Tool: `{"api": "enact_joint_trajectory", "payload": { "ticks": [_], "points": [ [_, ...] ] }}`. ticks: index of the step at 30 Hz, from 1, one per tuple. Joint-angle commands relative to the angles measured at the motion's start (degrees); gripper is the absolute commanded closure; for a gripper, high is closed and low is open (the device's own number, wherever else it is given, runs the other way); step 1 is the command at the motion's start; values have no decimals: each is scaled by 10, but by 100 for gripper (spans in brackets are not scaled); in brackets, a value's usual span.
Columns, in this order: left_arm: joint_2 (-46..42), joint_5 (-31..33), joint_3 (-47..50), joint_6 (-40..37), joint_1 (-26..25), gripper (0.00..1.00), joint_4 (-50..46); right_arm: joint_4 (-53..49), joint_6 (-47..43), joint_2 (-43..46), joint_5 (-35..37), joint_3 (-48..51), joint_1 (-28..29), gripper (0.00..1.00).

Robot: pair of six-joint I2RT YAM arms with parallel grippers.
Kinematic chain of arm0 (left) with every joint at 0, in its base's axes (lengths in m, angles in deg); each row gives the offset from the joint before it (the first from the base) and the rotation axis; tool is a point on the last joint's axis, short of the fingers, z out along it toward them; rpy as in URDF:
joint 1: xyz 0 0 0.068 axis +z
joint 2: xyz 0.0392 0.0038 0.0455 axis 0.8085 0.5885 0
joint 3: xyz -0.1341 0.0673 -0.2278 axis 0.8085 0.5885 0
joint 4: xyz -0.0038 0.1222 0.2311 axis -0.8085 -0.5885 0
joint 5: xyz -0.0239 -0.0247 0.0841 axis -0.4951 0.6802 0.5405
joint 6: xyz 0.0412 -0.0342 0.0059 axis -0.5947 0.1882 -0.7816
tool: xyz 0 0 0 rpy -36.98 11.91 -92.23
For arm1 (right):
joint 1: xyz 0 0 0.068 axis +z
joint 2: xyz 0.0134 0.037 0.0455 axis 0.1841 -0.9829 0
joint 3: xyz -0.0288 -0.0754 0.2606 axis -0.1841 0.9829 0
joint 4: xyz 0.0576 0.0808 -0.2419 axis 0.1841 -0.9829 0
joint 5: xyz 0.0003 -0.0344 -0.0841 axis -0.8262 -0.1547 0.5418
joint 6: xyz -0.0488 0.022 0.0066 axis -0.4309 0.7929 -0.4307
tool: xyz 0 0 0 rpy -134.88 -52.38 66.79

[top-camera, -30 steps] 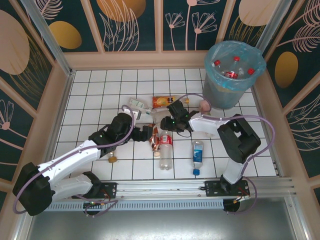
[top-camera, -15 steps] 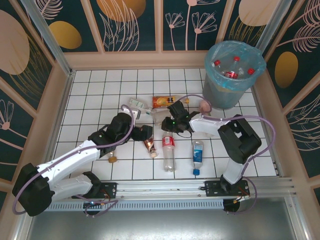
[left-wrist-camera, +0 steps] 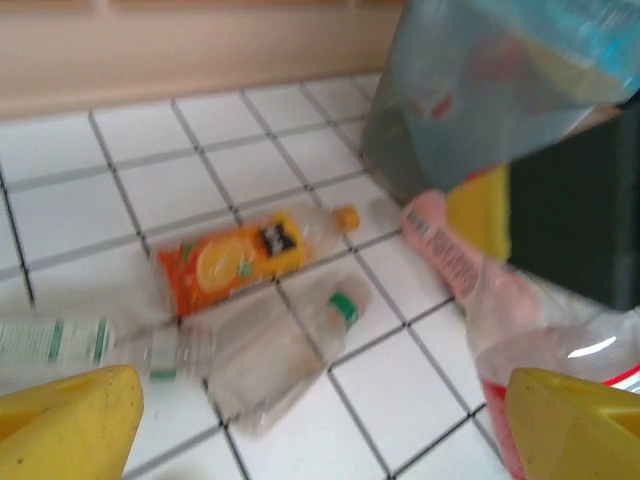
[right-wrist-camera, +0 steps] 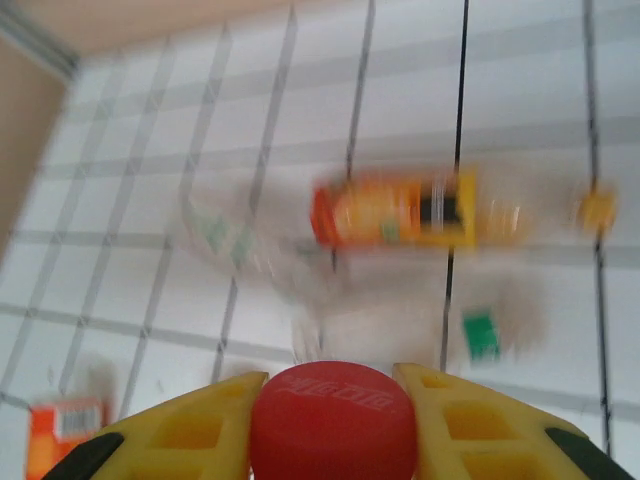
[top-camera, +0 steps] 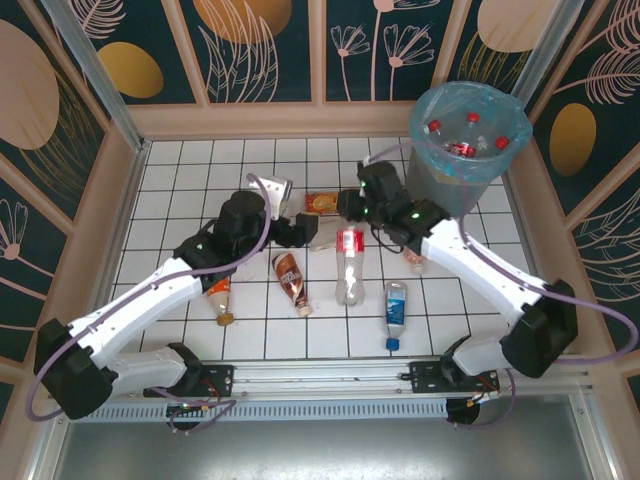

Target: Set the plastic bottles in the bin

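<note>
The left gripper (left-wrist-camera: 320, 425) hung over the tiled floor (top-camera: 180, 190) with its yellow fingers spread wide, holding nothing. A brown-labelled bottle (top-camera: 290, 280) lay on the near side of it and an orange-labelled bottle (top-camera: 322, 203) just beyond it. To the right, the right gripper (right-wrist-camera: 333, 400) pinched a clear bottle (top-camera: 349, 268) by its red cap, the body pointing toward the arm bases. A blue-labelled bottle (top-camera: 395, 306) lay further right. The bin (top-camera: 445, 185) stood in the far right corner, with three red caps (top-camera: 472, 118) showing inside.
</note>
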Motion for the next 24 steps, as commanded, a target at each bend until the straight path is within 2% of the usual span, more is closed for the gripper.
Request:
{"api": "enact_joint_trajectory", "payload": {
  "ticks": [1,7,10,16,21,24],
  "points": [
    [44,-27,-77,-52,2,7,9,0,-105,46,167,-93,-10,100],
    [126,-90,-191,-72,1,7,6,241,-319,58,324,-161,-66,100],
    [152,-108,-214,-63,2,8,9,380,-415,31,366,-163,-109,100],
    [154,-122,-154,-60,2,8,58,548,-554,-80,394,-180,-154,100],
    [133,-115,-113,-64,2,7,70,630,-627,-157,387,-183,-169,100],
    [121,-109,-94,-65,2,7,82,651,-641,-180,385,-191,-175,100]
  ]
}}
